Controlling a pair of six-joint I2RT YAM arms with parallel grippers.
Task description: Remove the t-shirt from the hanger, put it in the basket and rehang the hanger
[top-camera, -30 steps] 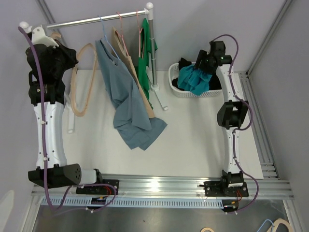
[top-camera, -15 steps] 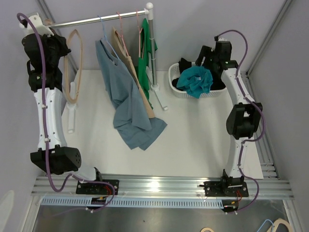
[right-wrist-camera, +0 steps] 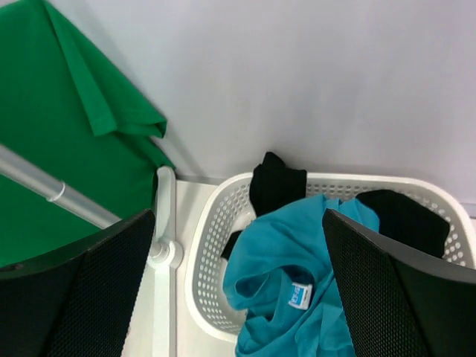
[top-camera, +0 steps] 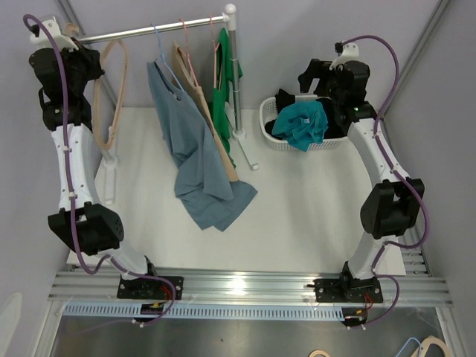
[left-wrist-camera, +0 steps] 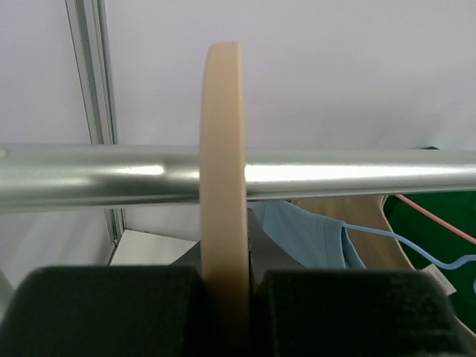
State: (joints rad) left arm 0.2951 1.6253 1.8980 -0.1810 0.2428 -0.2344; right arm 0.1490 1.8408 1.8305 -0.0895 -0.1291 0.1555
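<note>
Far left: L arm's pincer is clamped on the bare beige hanger, held edge-on across the rail. The teal t-shirt lies heaped in the white basket at far right of the counter, atop dark clothes and well apart from the hanger. R arm's pincer hovers above the basket, fingers spread, nothing btwn them. By the look of it the shirt is off & binned. Step in hand appears to be parking the empty hanger on the rail, left of the blue garment & others hung there. Next move prob. calls for settling the hook over the rail, then letting go w/o knocking it off. Whether the hook sits on the rail yet can't be told.
</note>
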